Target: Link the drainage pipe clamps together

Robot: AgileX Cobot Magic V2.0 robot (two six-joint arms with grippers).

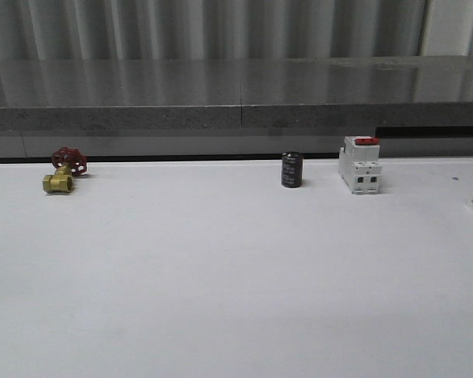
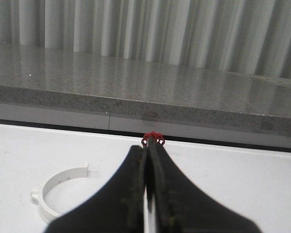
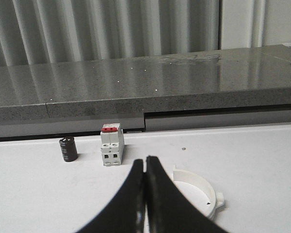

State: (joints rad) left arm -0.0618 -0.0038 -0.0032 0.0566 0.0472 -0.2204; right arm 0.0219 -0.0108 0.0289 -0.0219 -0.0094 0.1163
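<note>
The two drainage pipe clamps lay apart on the white table (image 1: 221, 299), one near each arm, so each arm could reach its own piece. In the left wrist view, one white half-ring (image 2: 58, 191) lay flat on the table just beside the left gripper (image 2: 150, 160), with its open side turned toward the fingers and a small tab at its end. The left gripper was clenched tight, its two dark fingers pressed together with nothing between them. A little bit of the red valve handle (image 2: 153, 138) peeked over the fingertips, far back by the grey ledge (image 2: 136, 92). In the right wrist view, the other half-ring (image 3: 199, 189) lay flat just beside the right gripper (image 3: 145, 162), partly hidden behind the fingers. That gripper was squeezed closed too and held nothing. Farther back stood the white breaker with the red switch (image 3: 111, 144) and a small black cylinder (image 3: 68, 149), side by side near the ledge. In the front view, the brass valve (image 1: 63, 169), the black cylinder and the breaker stood in a row at the back, well away from the clamps, so they would likely not get in the way. The job looked like it had not begun, because the two halves were not touching. Each gripper would probably need to open first and then pick up its own half.
</note>
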